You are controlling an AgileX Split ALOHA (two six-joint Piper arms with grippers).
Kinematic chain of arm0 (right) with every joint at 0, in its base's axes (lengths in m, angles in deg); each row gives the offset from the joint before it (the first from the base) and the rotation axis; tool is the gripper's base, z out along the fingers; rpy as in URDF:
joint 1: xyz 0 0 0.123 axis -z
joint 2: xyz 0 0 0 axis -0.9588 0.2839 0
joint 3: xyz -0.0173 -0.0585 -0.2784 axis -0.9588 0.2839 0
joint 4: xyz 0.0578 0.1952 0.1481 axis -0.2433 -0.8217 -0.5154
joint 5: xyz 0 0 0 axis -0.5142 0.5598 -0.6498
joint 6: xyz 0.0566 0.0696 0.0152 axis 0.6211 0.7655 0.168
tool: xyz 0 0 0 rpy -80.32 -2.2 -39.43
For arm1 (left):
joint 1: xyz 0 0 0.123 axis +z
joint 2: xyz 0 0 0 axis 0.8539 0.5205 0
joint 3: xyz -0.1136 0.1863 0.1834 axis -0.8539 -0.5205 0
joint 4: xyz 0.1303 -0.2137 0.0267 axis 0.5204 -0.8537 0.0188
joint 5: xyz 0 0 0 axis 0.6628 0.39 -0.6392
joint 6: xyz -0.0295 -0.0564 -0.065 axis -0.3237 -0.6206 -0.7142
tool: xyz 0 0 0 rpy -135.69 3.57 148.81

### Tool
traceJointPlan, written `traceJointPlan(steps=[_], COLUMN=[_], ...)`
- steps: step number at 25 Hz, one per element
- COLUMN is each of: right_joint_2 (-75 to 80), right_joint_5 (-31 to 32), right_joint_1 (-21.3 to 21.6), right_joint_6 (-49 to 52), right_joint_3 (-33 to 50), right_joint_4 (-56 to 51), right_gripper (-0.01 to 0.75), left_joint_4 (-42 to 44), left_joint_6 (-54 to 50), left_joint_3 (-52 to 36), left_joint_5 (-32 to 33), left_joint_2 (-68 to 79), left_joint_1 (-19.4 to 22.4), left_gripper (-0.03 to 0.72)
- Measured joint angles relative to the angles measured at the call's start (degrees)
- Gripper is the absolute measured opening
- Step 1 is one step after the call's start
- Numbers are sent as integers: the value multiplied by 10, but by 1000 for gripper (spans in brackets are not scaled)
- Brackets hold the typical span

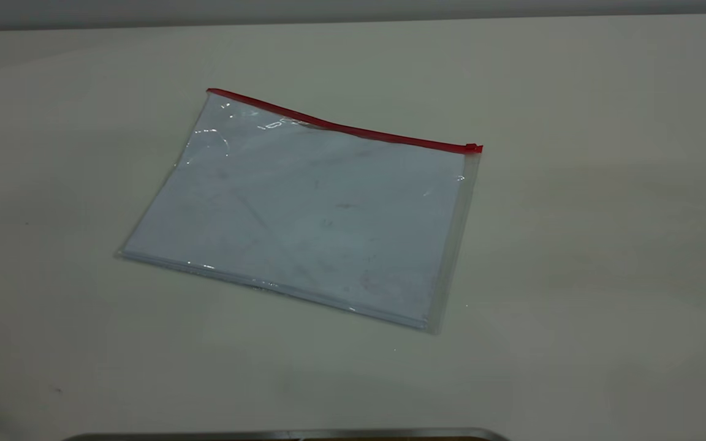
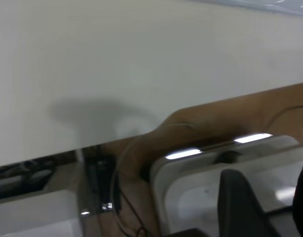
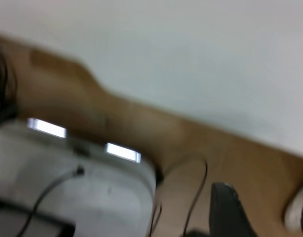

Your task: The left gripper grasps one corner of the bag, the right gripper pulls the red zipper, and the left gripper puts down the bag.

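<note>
The bag (image 1: 310, 214) lies flat on the pale table (image 1: 573, 245), clear with white paper inside. The red zipper (image 1: 341, 127) runs along its far long edge, with the slider tab (image 1: 470, 147) at the right end. Neither gripper shows in the exterior view. In the left wrist view the left gripper (image 2: 272, 202) hangs off the table's edge, its fingers (image 2: 240, 202) partly open and empty; a pale strip of the bag (image 2: 270, 4) shows far off. In the right wrist view the right gripper (image 3: 267, 212) is also off the table, fingers (image 3: 228, 210) apart and empty.
A grey metal edge (image 1: 279, 435) lies at the near side of the table. Beside the table are a brown wooden surface (image 2: 230, 116), a white housing (image 2: 201, 187) and loose black cables (image 3: 196, 197).
</note>
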Motion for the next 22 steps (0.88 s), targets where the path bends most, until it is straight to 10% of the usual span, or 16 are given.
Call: traceJointPlan(steps=[22], right_joint_2=[-40], right_joint_5=[-9], right_joint_1=[0], right_joint_6=[4], right_joint_3=[4], right_joint_4=[-4], right_gripper=[399], left_joint_4=[78], left_joint_6=[-67], left_joint_3=[-99], left_joint_5=[-2], left_joint_2=[-388], left_joint_1=[0], left_gripper=[334])
